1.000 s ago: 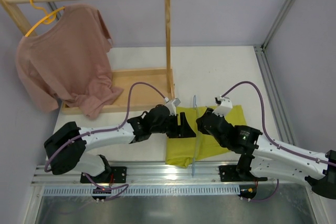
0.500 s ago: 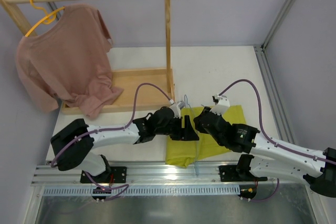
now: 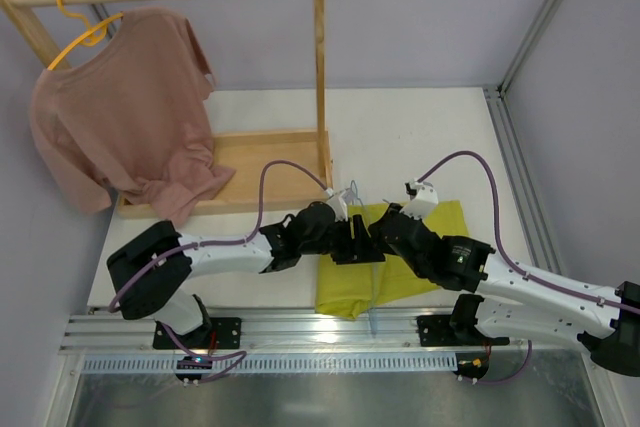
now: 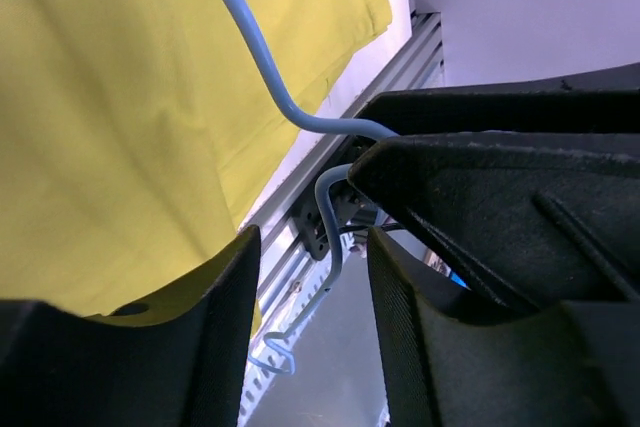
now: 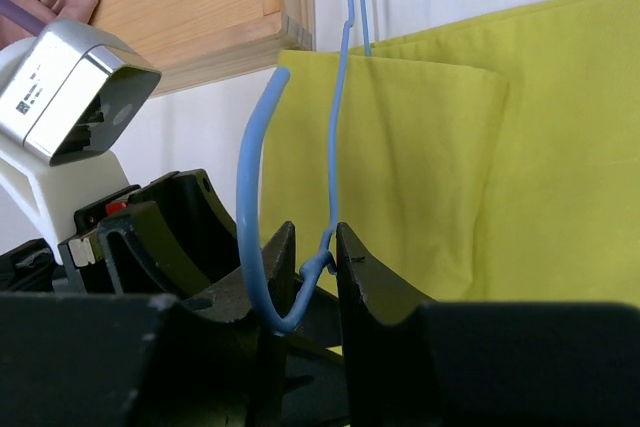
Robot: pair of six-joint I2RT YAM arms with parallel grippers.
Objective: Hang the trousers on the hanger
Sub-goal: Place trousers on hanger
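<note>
Both grippers meet above the bright yellow-green cloth trousers (image 3: 345, 292), which lie flat at the white table's (image 3: 420, 137) 6 o'clock edge.
Only the right wrist view shows the right gripper (image 5: 315, 242) clamped on the thin light-blue wire hanger (image 5: 343, 97) at its twisted neck. The left wrist view shows the left gripper (image 4: 312, 247) apart, with the wire between its fingers. A second ago the left gripper sat further toward 9 o'clock.
</note>
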